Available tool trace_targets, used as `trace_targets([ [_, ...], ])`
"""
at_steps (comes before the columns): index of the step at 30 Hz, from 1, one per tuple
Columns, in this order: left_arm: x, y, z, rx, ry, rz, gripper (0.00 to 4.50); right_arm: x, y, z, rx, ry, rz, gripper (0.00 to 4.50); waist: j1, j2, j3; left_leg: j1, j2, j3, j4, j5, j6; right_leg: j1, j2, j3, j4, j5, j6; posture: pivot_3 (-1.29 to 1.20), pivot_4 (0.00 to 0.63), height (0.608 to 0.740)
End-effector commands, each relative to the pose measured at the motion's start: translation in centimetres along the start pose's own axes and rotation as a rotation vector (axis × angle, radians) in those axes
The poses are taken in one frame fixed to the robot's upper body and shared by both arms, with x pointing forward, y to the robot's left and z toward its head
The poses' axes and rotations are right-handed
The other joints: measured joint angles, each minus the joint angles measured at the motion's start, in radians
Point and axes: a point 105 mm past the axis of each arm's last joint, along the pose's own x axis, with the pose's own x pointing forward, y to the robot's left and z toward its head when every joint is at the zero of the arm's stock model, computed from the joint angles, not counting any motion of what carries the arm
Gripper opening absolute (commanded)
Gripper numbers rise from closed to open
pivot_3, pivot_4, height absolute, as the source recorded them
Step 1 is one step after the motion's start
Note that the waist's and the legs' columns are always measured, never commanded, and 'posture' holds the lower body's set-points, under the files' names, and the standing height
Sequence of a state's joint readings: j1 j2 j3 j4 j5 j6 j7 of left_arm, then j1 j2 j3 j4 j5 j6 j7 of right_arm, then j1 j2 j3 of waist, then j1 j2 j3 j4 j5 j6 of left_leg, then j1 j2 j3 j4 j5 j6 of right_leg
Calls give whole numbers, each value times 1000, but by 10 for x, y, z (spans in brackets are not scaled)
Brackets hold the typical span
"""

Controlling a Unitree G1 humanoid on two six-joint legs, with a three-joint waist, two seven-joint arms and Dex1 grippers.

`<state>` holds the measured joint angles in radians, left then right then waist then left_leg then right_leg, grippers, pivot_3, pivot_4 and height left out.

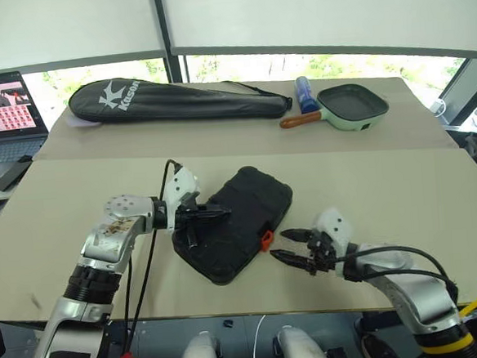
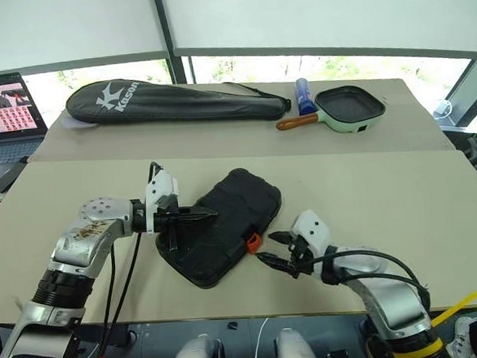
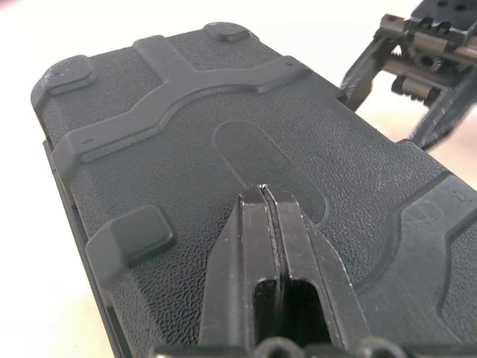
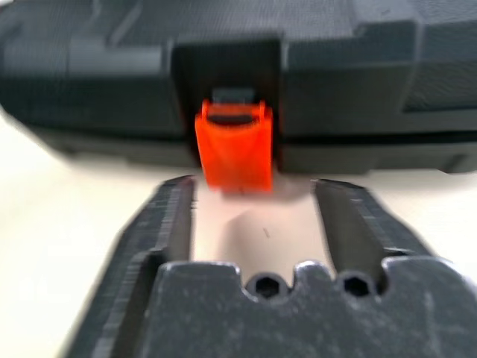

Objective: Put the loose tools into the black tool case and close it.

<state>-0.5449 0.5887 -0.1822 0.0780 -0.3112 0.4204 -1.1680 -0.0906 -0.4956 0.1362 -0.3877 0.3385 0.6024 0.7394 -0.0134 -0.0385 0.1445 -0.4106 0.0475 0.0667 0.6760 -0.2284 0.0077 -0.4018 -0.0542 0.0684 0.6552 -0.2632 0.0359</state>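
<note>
The black tool case [image 1: 235, 223] lies closed on the beige table [image 1: 403, 192], below a window. The left gripper [image 1: 211, 216], clenched empty, presses its lid. The right gripper [image 1: 294, 247] is released, facing the case's orange latch [image 4: 235, 146]. Behind the case: a black racket bag [image 1: 176, 99], green frying pan [image 1: 350, 106].

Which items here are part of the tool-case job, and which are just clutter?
Job:
black plastic clamshell tool case, lid down
small orange latch
left gripper, shut, on the lid
right gripper, open, facing the latch

Clutter:
long black racket bag
green frying pan
blue bottle
laptop
</note>
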Motion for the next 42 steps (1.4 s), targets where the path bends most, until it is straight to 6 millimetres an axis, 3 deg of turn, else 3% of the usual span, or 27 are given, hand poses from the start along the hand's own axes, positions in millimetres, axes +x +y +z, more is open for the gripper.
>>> trace_targets([
  [1, 5, -9, -28, -79, 89, -36, 0, 2, 8, 6, 1, 10, 28, 3137, 0, 0, 0, 0, 0, 0, 0, 0, 0, 0, 0, 0, 0, 0, 0, 0, 150, 740],
  [8, 4, -10, -29, -85, 91, -32, 0, 11, 10, 10, 6, -8, 26, 3137, -1, 0, 0, 0, 0, 0, 0, 0, 0, 0, 0, 0, 0, 0, 0, 0, 150, 740],
  [15, 4, -10, -31, -89, 96, -27, 0, 14, 11, 13, 7, -33, 23, 1191, -2, 0, -1, 0, 0, 0, 0, 0, 0, 0, 0, 0, 0, 0, 0, 0, 150, 740],
  [23, 3, -11, -34, -95, 105, -26, 0, 2, 10, 9, -39, -27, 32, 1187, -1, 1, -1, 0, 0, 0, 0, 0, 0, 0, 0, 0, 0, 0, 0, 0, 150, 740],
  [32, 4, -14, -42, -111, 144, -38, 0, -9, 1, 27, -96, -154, 9, 1187, -2, 1, -1, 0, 0, 0, -1, 0, 0, 0, 0, 0, -1, -1, 1, 0, 150, 740],
  [42, 7, -17, -43, -115, 152, -48, 0, 6, 0, 23, -87, -134, 18, 1187, -2, 1, -1, 0, 0, 0, 0, 0, 0, 0, 0, 0, 0, -1, 1, 0, 150, 740],
])
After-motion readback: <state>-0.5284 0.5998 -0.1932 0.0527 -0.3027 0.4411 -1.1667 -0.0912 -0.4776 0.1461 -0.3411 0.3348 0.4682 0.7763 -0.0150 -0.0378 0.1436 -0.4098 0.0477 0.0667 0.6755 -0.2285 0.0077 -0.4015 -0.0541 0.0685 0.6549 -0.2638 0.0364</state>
